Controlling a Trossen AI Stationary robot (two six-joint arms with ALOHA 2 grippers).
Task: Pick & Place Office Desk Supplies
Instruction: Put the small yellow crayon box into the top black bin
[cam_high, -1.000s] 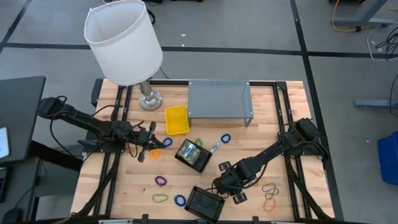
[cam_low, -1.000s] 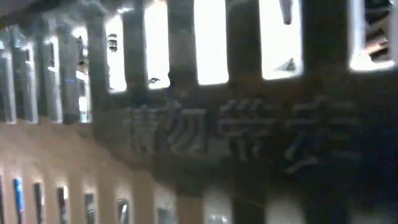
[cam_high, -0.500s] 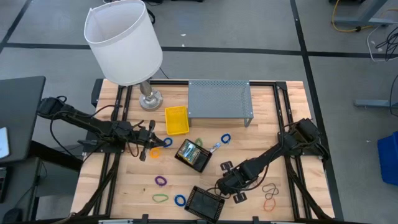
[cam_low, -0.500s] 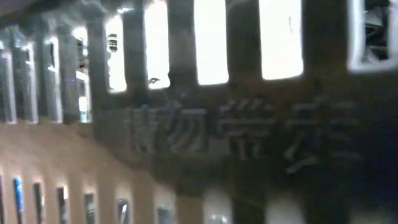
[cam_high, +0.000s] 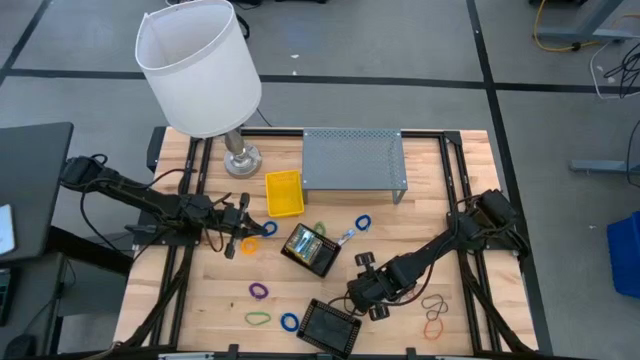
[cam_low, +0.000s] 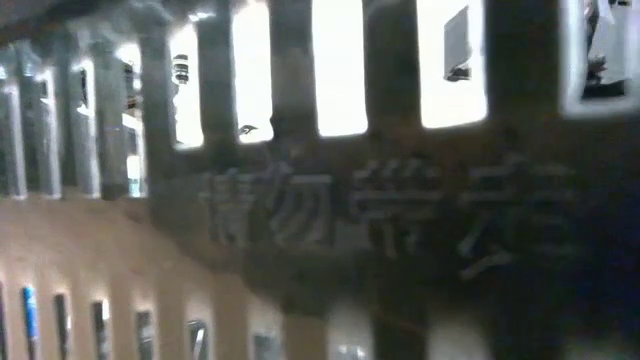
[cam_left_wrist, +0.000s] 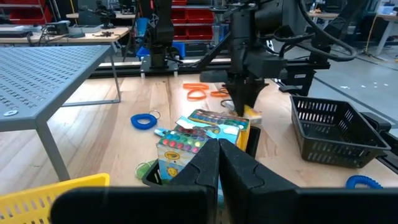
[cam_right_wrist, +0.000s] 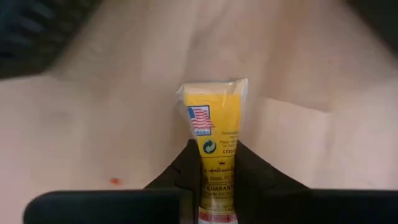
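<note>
Right tool angled low over table, clamping yellow crayon box (left tool closed, idle)

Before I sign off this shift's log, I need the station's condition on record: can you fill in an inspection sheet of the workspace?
Surface: wooden table, no damage seen.
Job's things: yellow crayon box gripped by the right end effector; rubber bands scattered; paint set in a black tray.
Clutter: lamp, grey mesh shelf, yellow bin, black basket.
Grippers: right end effector closed on the crayon box near the black basket; left end effector shut, empty, waiting at the table's left.
Cables: yellow cable on the floor, off the table.
Surroundings: red bins and other benches behind.
</note>
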